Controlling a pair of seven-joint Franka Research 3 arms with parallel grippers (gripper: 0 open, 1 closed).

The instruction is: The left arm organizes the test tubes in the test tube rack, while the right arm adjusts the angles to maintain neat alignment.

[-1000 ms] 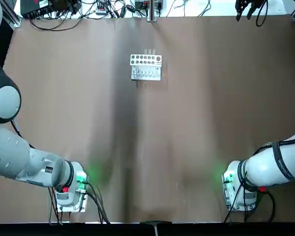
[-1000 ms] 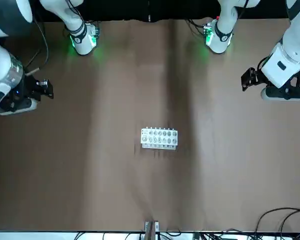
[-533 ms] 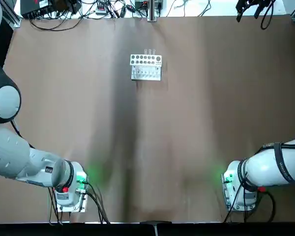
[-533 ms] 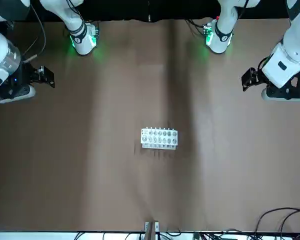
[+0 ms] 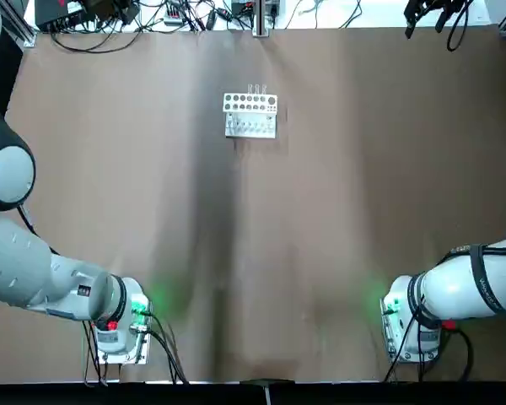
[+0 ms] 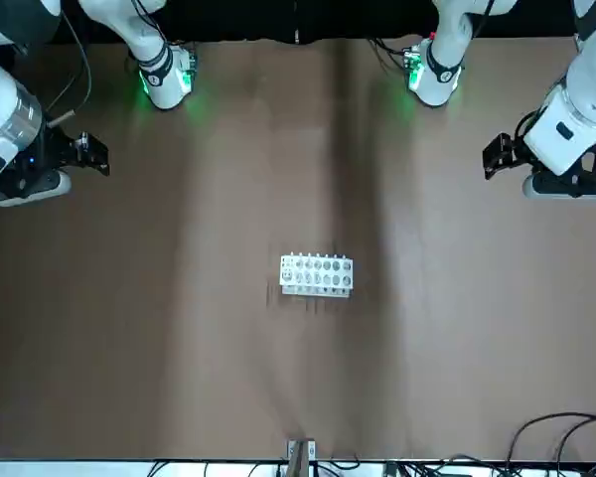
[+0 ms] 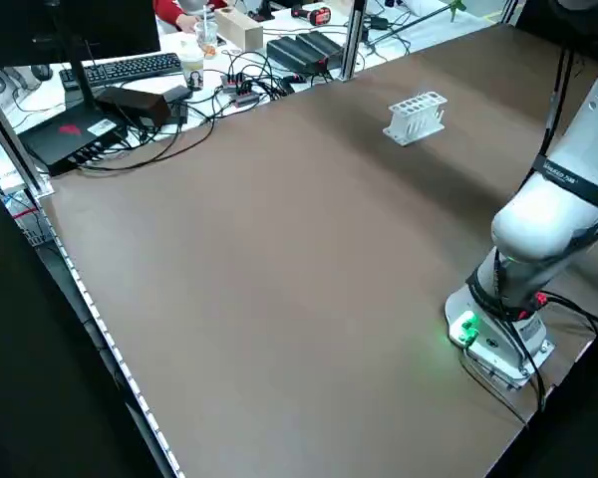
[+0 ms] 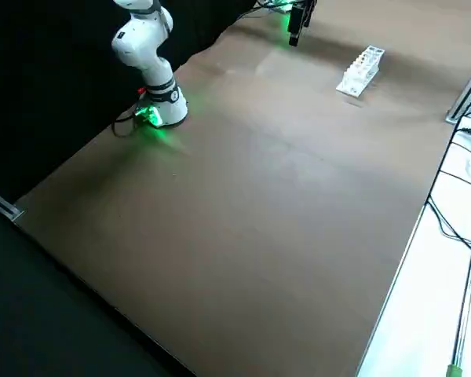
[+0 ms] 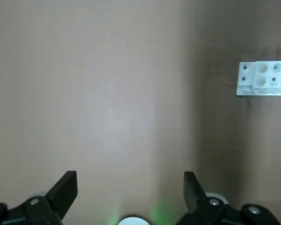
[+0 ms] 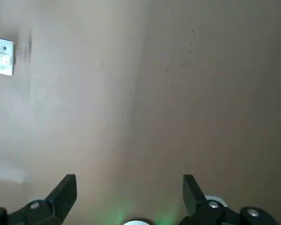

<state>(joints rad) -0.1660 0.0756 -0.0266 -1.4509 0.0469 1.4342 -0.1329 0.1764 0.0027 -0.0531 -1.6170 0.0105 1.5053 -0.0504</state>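
Two arms, both mine, both high and off to the table's sides. One rack. Tubes: three, as far as I can count from overhead.

Left gripper (image 9: 130, 187): black, two blunt wedge-shaped fingers (image 9: 65, 187), spread wide with nothing between them. It hangs above bare table at the left edge, well apart from the rack. The left arm (image 5: 21, 270) is white with rounded dark grey joint caps, smooth and glossy; its base glows green with a red button beside it.

The table (image 5: 320, 211) is one flat matte brown sheet, faintly streaked with darker bands running near to far.

The test tube rack (image 5: 250, 114) stands alone in the far middle of the table, a little left of centre. Small white rectangular block, hard plastic by the look, its top plate pierced with round holes in two rows, a lower tier beneath. The test tubes (image 5: 255, 89) are thin, clear, glass-like slivers rising at the rack's far edge; too fine to tell more.

Right gripper (image 10: 129, 190): same black pair of fingers (image 10: 192, 190), also wide apart and empty, over bare table at the right edge. Right arm (image 5: 468, 287): white, thin black ring bands, green-lit base.

Beyond the far edge: a tangle of black cables (image 5: 135, 17).
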